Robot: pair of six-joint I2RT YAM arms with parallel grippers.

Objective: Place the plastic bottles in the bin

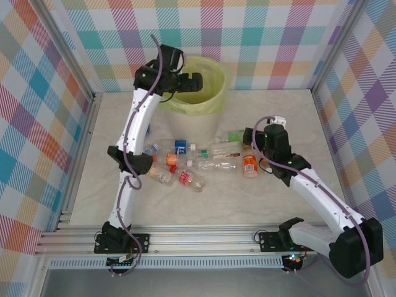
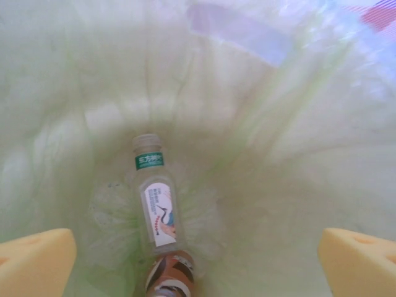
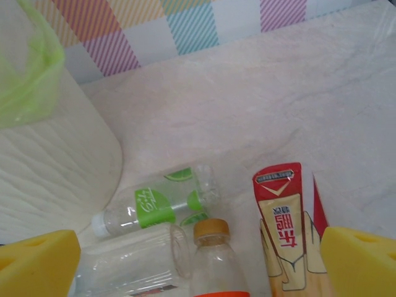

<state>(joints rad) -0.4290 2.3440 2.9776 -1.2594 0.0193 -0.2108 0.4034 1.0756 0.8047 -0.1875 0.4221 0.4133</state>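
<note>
The right fingers [image 3: 37, 263] sit closest, yellow foam pads spread wide with nothing between them. Just ahead of the gap is an orange-capped bottle [image 3: 210, 253]. Toward the left pad a clear bare bottle [image 3: 133, 260] lies on its side. Near the right pad is a flattened red-labelled piece [image 3: 284, 216]; I cannot tell whether it is a bottle. Farther out a green-labelled bottle [image 3: 154, 204] lies close beside the bin [image 3: 55, 167].

The left fingers [image 2: 37, 260] are just as wide apart and empty, hanging over the bin's mouth. Straight below the gap, a green-banded bottle [image 2: 158, 198] and an orange-brown labelled one [image 2: 170, 275] lie on the liner's floor.

These bottles look empty and thin-walled, so I judge them very light, springy and easily dented. They are also smooth and round enough to roll or squirt out of a pinch. The best hold is probably across the labelled middle of the body, square to its length. The stiffer shoulder under the cap is the other choice. The foam should give some grip.

The rest of the bottles [image 1: 185, 164] are scattered between the two arms on the pale, marble-patterned desk [image 1: 216, 204]. The desk is flat and smooth, so a nudged bottle will slide. Plaid walls [image 1: 37, 124] and a metal frame [image 1: 80, 161] close the space in on three sides.
</note>
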